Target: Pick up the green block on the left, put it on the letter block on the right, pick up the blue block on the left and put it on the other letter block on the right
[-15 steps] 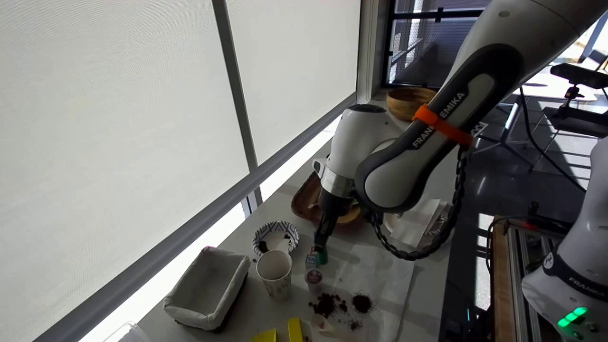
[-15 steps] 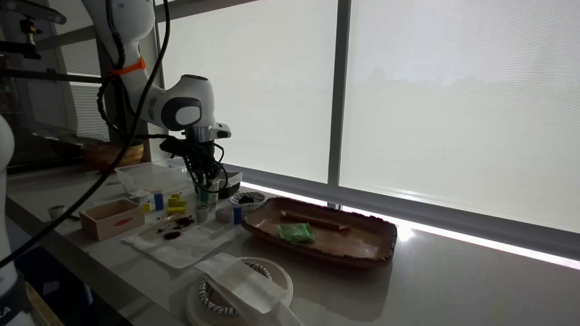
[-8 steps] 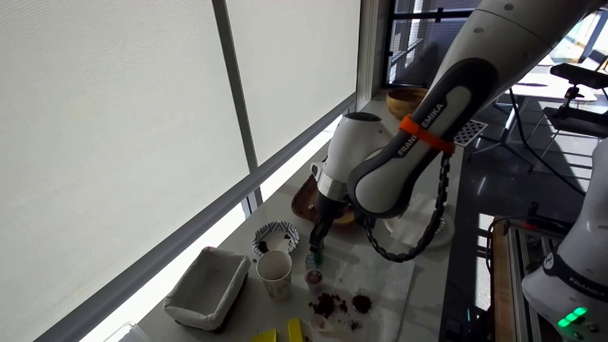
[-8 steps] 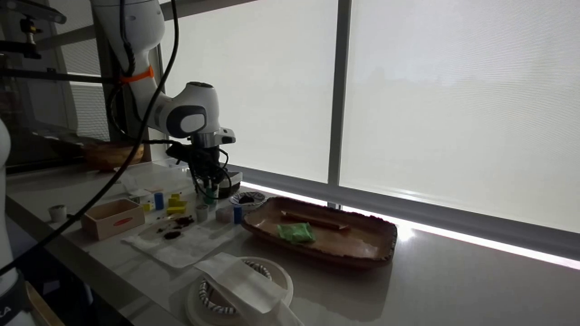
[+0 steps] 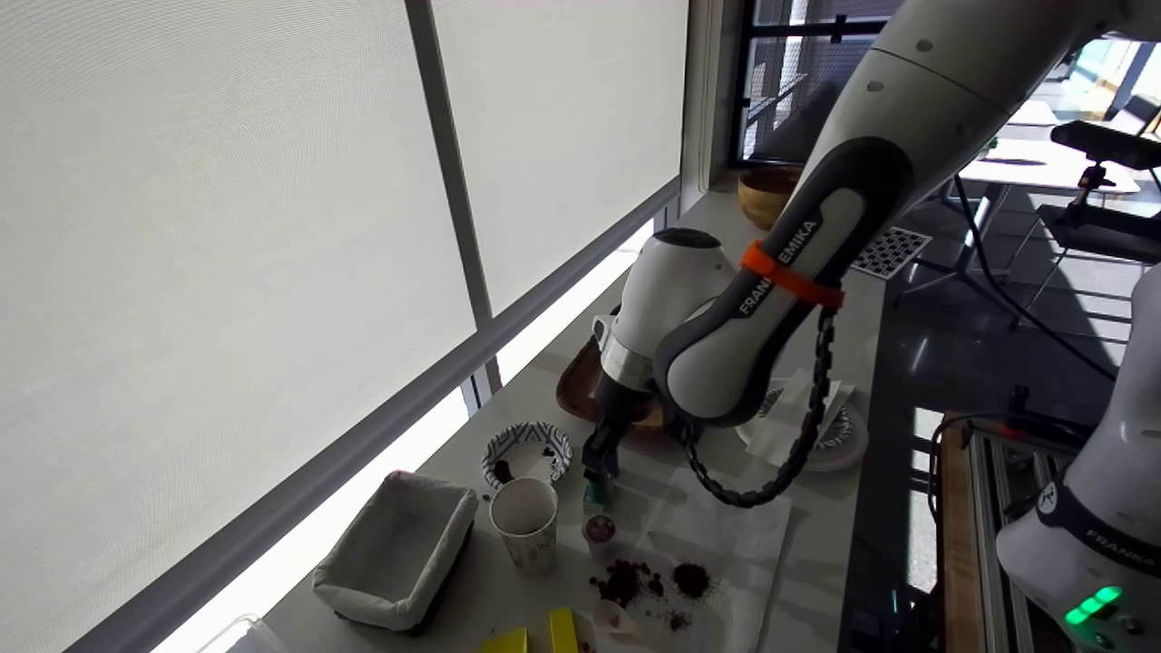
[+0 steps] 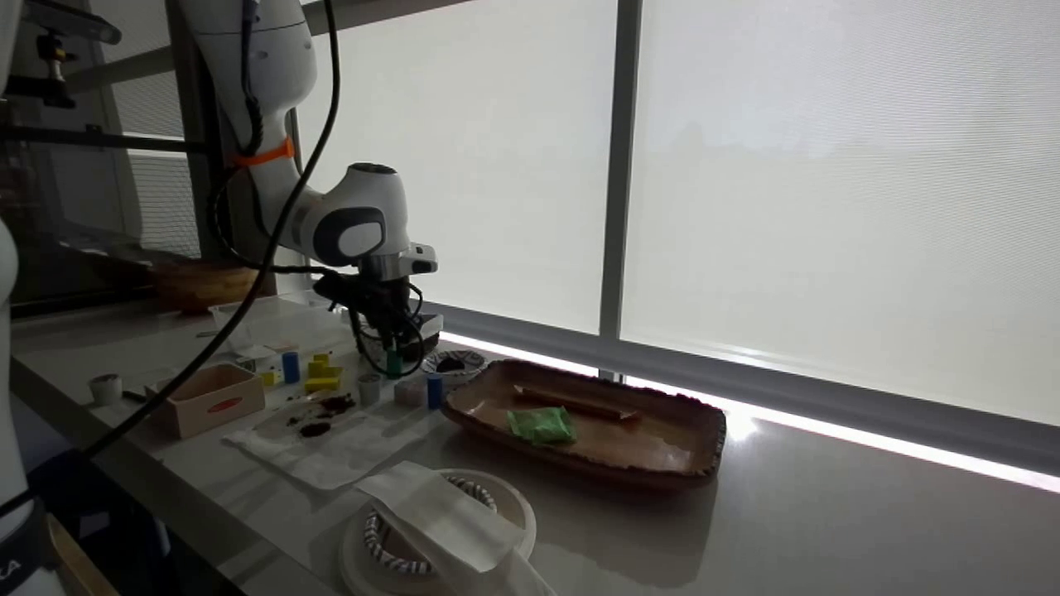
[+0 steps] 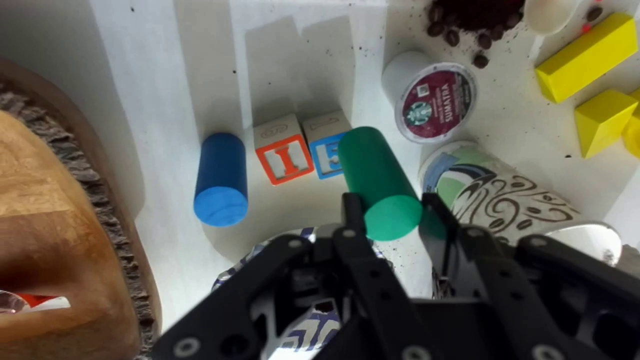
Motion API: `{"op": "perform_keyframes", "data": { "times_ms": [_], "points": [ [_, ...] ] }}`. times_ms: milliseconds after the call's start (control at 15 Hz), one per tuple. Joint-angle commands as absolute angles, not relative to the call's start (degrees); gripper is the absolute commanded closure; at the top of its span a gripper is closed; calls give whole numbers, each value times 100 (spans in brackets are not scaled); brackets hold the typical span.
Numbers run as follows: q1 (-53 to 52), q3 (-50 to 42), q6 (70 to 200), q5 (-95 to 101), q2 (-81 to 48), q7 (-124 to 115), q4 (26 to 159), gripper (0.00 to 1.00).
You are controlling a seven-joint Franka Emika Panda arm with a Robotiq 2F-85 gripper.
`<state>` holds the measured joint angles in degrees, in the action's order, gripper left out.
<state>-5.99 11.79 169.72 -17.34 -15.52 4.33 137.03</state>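
My gripper (image 7: 391, 210) is shut on the green block (image 7: 376, 175), a cylinder, held slightly tilted. The green block also shows in both exterior views (image 5: 596, 492) (image 6: 394, 362). Its far end covers the right part of a letter block with a blue frame (image 7: 326, 146); I cannot tell whether they touch. A letter block with a red frame (image 7: 283, 150) stands beside that one. The blue block (image 7: 220, 180), an upright cylinder, stands left of the letter blocks in the wrist view and beside them in an exterior view (image 6: 434, 391).
A coffee pod (image 7: 435, 102) and a paper cup (image 7: 515, 195) stand close to the gripper. A patterned bowl (image 5: 528, 453) and a wooden tray (image 6: 580, 468) lie nearby. Yellow blocks (image 6: 323, 377), a second blue cylinder (image 6: 290, 367) and a wooden box (image 6: 207, 406) stand farther off.
My gripper, still holding the green block, has shifted a little toward the window and the letter blocks. The upper arm has swung and come lower. The other things have not moved.
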Motion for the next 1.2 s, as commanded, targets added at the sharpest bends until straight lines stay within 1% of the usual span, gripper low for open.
{"op": "perform_keyframes", "data": {
  "times_ms": [0, 333, 667, 1133],
  "points": [
    [-557, 1196, 17168, -1609, -1711, 121, 13631, 92],
    [-641, 1091, 17168, -1488, -1783, -101, 13572, 92],
    [-815, 795, 17143, -1105, -1797, -526, 13578, 92],
    [-720, 951, 17094, -1127, -1851, -481, 13476, 92]
  ]
}}
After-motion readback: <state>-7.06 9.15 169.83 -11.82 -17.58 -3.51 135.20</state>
